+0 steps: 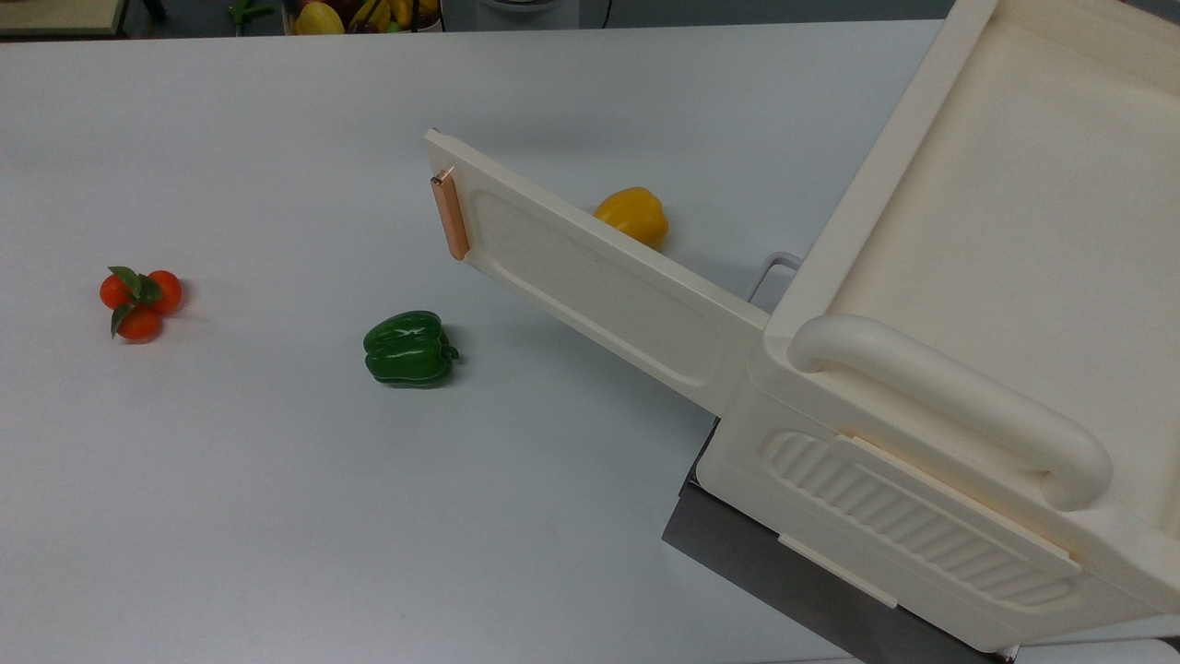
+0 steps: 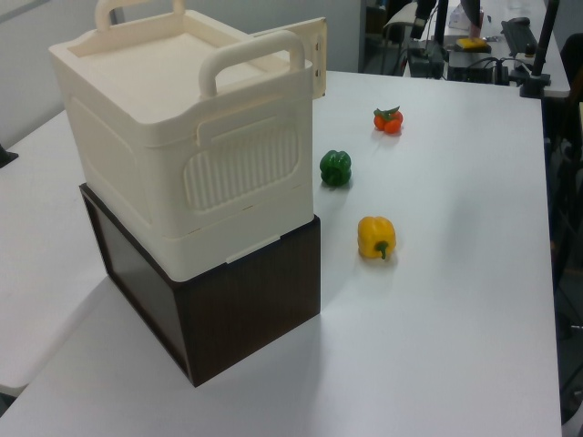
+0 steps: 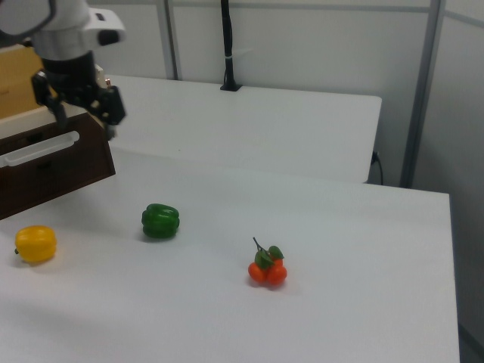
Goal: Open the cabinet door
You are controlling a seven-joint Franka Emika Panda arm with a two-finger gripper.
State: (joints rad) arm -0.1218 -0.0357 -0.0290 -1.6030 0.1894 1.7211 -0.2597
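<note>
The cream cabinet (image 1: 1005, 231) sits on a dark brown box (image 2: 237, 300). Its cabinet door (image 1: 590, 277) stands swung out, away from the cabinet front, over the white table. The copper-orange bar handle (image 1: 451, 218) is at the door's free edge. In the left view the cabinet door (image 2: 315, 55) sticks out behind the cabinet's far corner. In the right view my gripper (image 3: 85, 121) hangs under the white arm at the upper left, above the dark box, open and holding nothing.
A green pepper (image 1: 408, 348) lies on the table (image 1: 230, 507) below the door's free edge. A yellow pepper (image 1: 631, 214) sits behind the door. A cluster of small orange-red fruits (image 1: 138, 295) lies at the top view's far left.
</note>
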